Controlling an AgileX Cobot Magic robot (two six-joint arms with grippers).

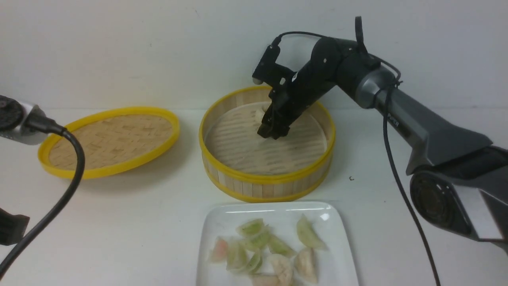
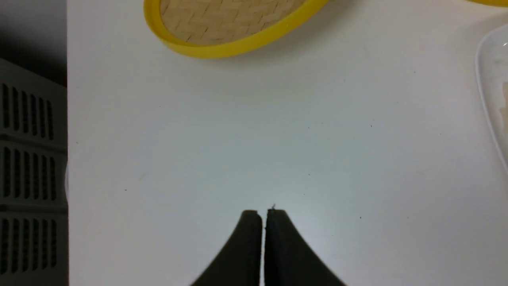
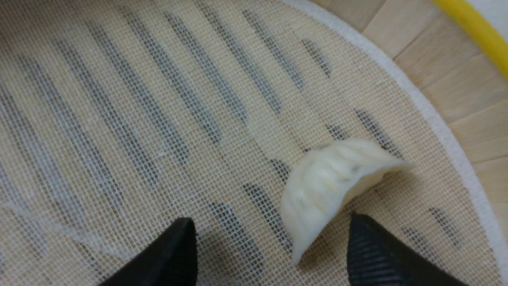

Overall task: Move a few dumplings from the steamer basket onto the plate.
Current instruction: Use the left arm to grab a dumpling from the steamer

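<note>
Right gripper [image 3: 272, 220] spread wide and empty, low in the basket [image 1: 266, 186], cream dumpling [image 3: 329, 182] just off its tips near the wall, likely lined up to pinch for the plate [image 1: 341, 254]; left gripper [image 2: 262, 214] shut, idle over the table [image 2: 238, 139].

The steamer basket [image 1: 268, 184] walls in the right gripper [image 1: 270, 133], so the only way out is upward. A cream dumpling [image 3: 333, 178] lies partly between its spread jaws (the far wall is close). A pile of dumplings [image 1: 262, 250] crowds the plate [image 1: 274, 208]. The table [image 1: 158, 206] is bare beside the lid [image 1: 109, 139].
</note>
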